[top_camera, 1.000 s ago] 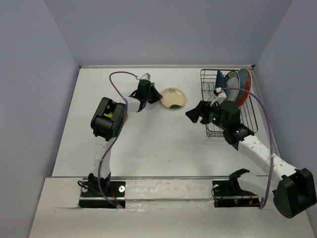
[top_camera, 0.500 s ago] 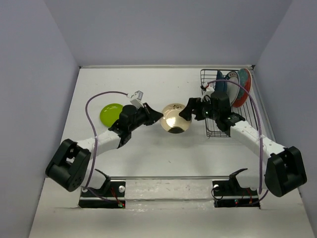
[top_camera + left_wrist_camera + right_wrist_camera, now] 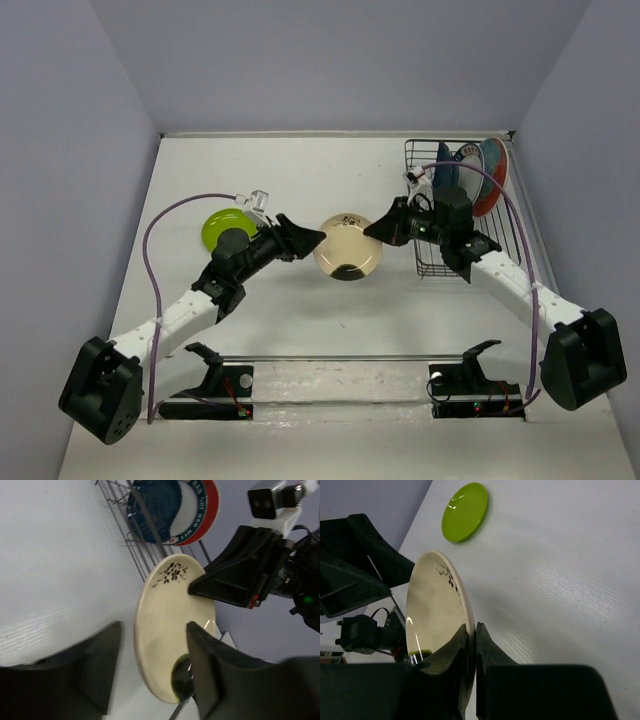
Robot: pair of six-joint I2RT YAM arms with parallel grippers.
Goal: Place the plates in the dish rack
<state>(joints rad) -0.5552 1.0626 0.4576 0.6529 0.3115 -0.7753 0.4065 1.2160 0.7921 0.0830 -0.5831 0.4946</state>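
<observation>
The small cream plate (image 3: 348, 246) hangs on edge above the table between both arms. My right gripper (image 3: 378, 230) is shut on its right rim; in the right wrist view the fingertips (image 3: 471, 627) pinch the cream plate (image 3: 437, 610). My left gripper (image 3: 318, 238) stands open at the plate's left edge, its jaws on either side of the cream plate (image 3: 172, 630) without touching. The lime-green plate (image 3: 225, 228) lies flat on the table behind the left arm. The dish rack (image 3: 430, 272) holds a dark teal plate (image 3: 447, 168) and a red-and-teal floral plate (image 3: 490, 175), both upright.
The rack stands against the back right corner, close to the right wall. Its wires (image 3: 150, 530) and the standing plates show behind the cream plate in the left wrist view. The lime-green plate (image 3: 465, 511) lies beyond the cream plate in the right wrist view.
The left gripper has opened and let go of the cream plate, and the right gripper has shut on its rim. The left arm has stretched out higher and further left.
</observation>
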